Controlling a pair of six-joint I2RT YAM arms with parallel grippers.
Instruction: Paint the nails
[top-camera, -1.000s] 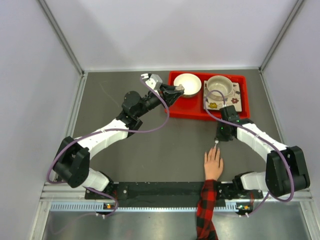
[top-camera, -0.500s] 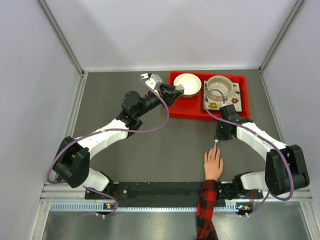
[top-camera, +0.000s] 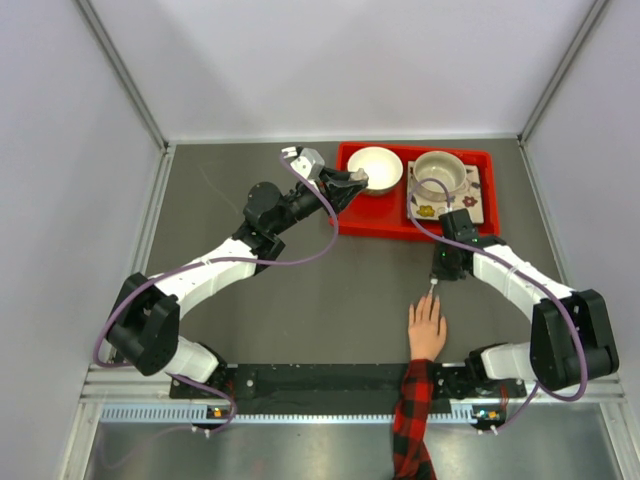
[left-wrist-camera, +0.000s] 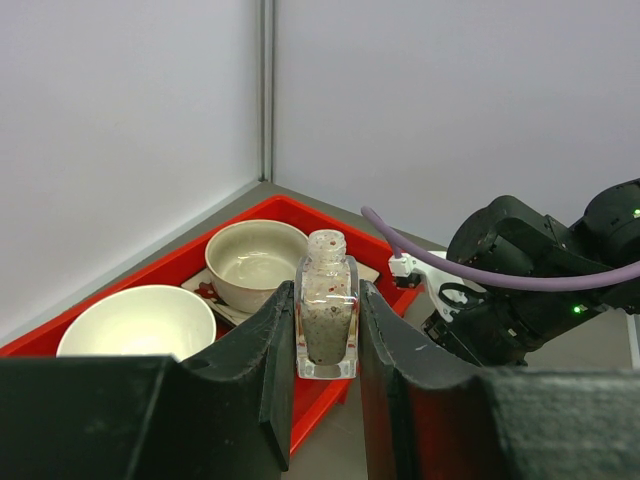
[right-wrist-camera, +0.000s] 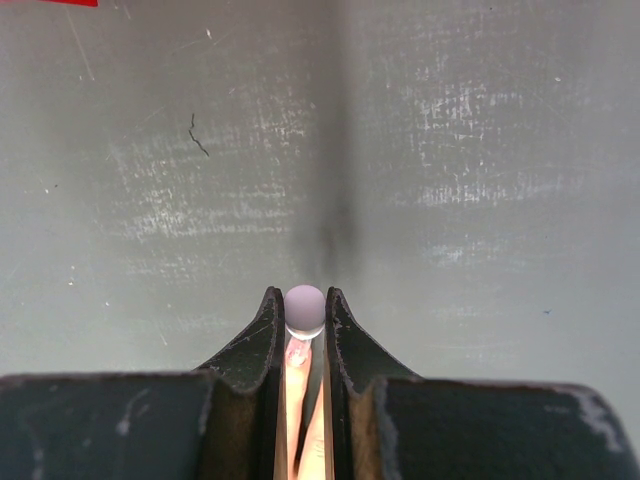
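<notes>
**Top:** left gripper (top-camera: 347, 183) sits over the near-left part of the red tray (top-camera: 388, 218). The white bowl (top-camera: 375, 168) is just ahead of its tips. The beige bowl (top-camera: 440, 172) is farther to its right on a patterned mat (top-camera: 470, 205). Both bowls look empty. Right gripper (top-camera: 434, 282) points down. The hand (top-camera: 427, 328) lies flat on the table (top-camera: 300, 300), its fingertips right below the gripper tips, plaid sleeve (top-camera: 412, 420) trailing back. Jaw gaps aren't readable from here.

**Left wrist:** left gripper is narrow, clamped on a small clear bottle (left-wrist-camera: 326, 310). The bottle is upright with an uncapped neck and is mostly full of pale speckled stuff. White bowl is ahead-left and empty. Beige bowl is straight ahead behind the bottle, empty, with a glossy inside. Both sit in the tray. Right arm (left-wrist-camera: 530, 280) is ahead-right.

**Right wrist:** right gripper is narrow, pinching a round pale cap (right-wrist-camera: 305, 310) at the tips. Directly under the cap, between the gripper's fingers, is one finger of the hand with its nail (right-wrist-camera: 298, 352), pinkish. Can't tell whether anything touches the nail. Scuffed grey table is ahead.
</notes>
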